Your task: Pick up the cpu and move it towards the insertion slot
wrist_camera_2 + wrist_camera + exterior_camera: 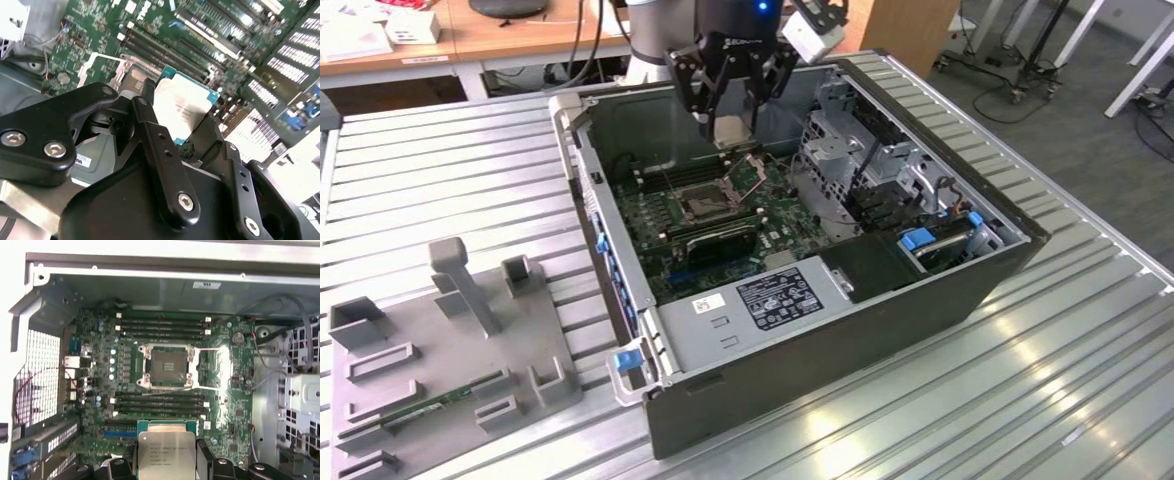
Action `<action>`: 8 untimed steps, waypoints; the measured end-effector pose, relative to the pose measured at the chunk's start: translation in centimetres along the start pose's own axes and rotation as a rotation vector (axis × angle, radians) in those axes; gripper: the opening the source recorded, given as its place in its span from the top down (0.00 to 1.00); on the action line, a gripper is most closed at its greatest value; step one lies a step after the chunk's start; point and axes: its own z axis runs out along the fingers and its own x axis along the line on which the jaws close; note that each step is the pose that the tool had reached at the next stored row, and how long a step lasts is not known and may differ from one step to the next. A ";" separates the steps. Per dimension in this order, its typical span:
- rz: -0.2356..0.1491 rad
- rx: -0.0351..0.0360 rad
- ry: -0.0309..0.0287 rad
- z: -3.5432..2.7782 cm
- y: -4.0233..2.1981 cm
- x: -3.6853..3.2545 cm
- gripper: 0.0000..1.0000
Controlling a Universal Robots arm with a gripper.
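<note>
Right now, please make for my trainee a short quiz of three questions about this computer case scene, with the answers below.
1. True or false: the gripper holds the cpu between its fingers.
2. Where is the cpu?
A. seated in the insertion slot
B. above the motherboard, apart from the slot
C. on the grey fixture outside the computer case
3. Fill in: the load frame of the slot is swung ____, so the dark centre of the slot is uncovered.

Key
1. True; both wrist views show the chip clamped.
2. B
3. open
</note>
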 end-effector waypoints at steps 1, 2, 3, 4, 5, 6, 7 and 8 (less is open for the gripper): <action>0.000 0.0000 0.0000 0.04 0.27 0.00 0.45; 0.000 -0.0002 -0.0001 0.08 0.53 -0.01 0.45; 0.000 -0.0002 -0.0001 0.12 0.77 -0.02 0.45; 0.000 -0.0002 -0.0001 0.15 1.00 -0.02 0.45; 0.000 -0.0001 0.0000 0.18 1.23 -0.02 0.45; 0.000 0.0000 0.0000 0.21 1.47 -0.03 0.45; 0.000 -0.0002 -0.0001 0.25 1.72 -0.03 0.45; 0.000 -0.0002 -0.0001 0.28 1.98 -0.04 0.45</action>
